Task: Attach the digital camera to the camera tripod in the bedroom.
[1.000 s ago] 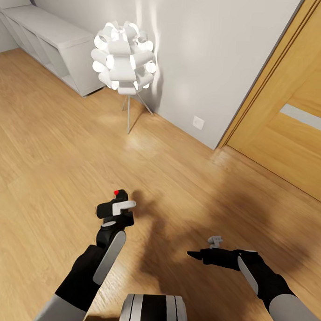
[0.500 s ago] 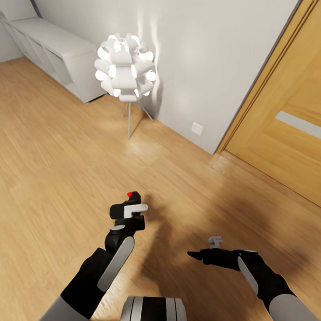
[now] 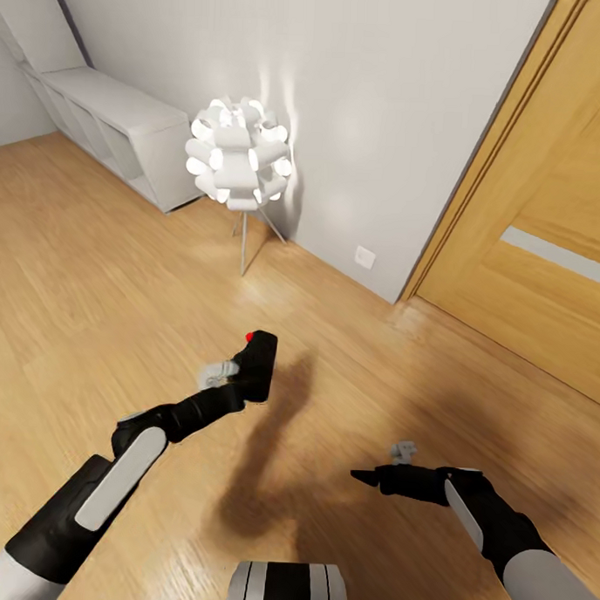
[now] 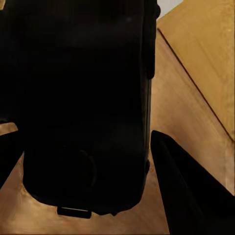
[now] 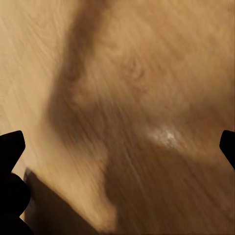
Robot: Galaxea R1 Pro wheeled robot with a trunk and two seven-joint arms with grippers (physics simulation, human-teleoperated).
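Left gripper [image 3: 235, 377] over wood floor [image 3: 90, 308]

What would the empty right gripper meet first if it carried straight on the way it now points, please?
Most likely the light wood floor. The right gripper, its black fingers spread wide, looks down at bare boards and shadow; how far off the floor lies is unclear.
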